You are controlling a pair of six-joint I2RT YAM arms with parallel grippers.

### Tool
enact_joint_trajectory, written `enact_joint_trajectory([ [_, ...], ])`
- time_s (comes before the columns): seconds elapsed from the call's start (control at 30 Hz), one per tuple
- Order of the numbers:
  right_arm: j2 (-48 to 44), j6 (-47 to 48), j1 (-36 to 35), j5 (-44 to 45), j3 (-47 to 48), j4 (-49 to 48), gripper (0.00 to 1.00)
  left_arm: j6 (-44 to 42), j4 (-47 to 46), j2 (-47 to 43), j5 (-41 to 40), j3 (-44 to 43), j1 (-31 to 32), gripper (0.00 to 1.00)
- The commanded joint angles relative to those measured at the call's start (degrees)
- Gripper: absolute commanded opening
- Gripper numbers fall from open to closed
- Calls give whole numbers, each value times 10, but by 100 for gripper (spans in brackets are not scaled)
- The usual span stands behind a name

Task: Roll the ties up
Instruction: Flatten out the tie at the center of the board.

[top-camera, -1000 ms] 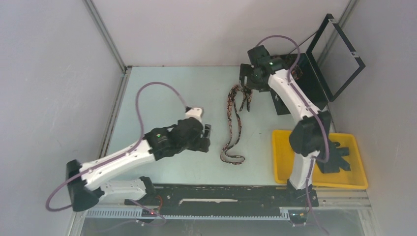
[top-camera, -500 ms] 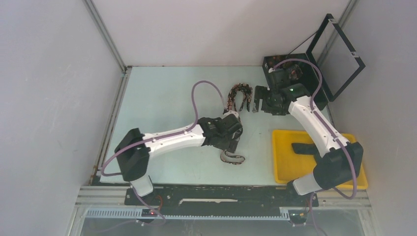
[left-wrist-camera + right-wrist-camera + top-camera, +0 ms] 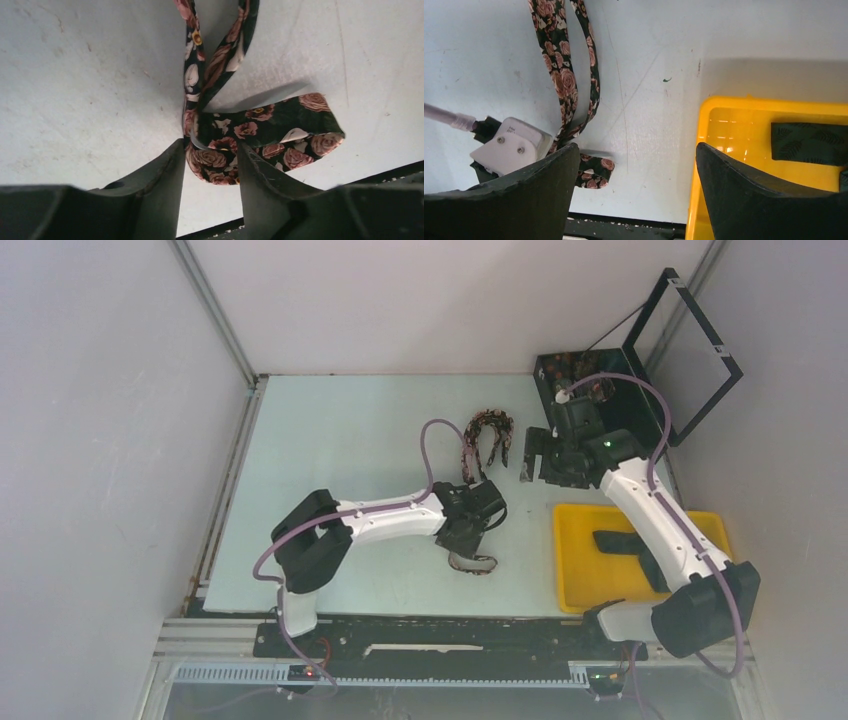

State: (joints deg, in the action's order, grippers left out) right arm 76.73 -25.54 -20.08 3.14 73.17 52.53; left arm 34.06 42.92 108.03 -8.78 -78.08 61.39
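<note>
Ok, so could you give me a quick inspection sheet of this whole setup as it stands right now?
Surface: pale table, lightly scuffed.
Job's things: floral tie lying looped on the table, unrolled; dark tie in the yellow tray.
Clutter: black box with open lid, far right corner.
Grippers: left gripper straddles the floral tie's near bend, grip unclear; right gripper open, empty, above the table.
Cables: purple cable looping over each arm.
Surroundings: grey walls on three sides.
</note>
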Motion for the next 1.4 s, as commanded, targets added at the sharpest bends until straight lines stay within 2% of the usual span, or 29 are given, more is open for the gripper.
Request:
enact_joint_trajectory([
  [0.0,-45,-10,-5,-5,-18,-2,88,3,11,11,12,-45,2,38],
  [0.1,-59,-9,-6,-5,-26,6,88,3,13,14,16,-49,2,13],
  [0.17,-69,-8,-6,-4,-29,13,88,4,-7,-2,25,-34,2,1],
  [0.33,-97,-16,-11,-3,-51,23,87,14,-103,-88,81,43,1,0],
  [0.47,-114,-27,-25,-2,-67,27,87,42,-182,-193,135,125,-23,0],
  [0.73,-111,-36,-53,-16,-71,15,87,129,-314,-416,220,348,-132,0],
  [0.9,-100,-35,-67,-23,-72,16,87,183,-387,-510,276,472,-223,0],
  [1.03,-98,-40,-77,-24,-89,2,87,226,-423,-549,309,551,-291,1],
  [1.1,-93,-46,-86,-25,-97,-5,87,226,-412,-559,314,572,-318,11],
  [1.13,-91,-49,-91,-25,-100,-8,87,219,-399,-564,309,575,-326,22],
  [1.2,-84,-55,-103,-23,-105,-14,87,185,-349,-573,283,564,-328,51],
  [1.23,-80,-57,-109,-20,-106,-16,87,166,-311,-577,263,551,-327,59],
  [1.33,-60,-60,-119,-10,-106,-25,87,112,-181,-588,185,500,-314,73],
  [1.37,-50,-59,-119,-12,-106,-31,87,99,-149,-590,161,483,-306,74],
])
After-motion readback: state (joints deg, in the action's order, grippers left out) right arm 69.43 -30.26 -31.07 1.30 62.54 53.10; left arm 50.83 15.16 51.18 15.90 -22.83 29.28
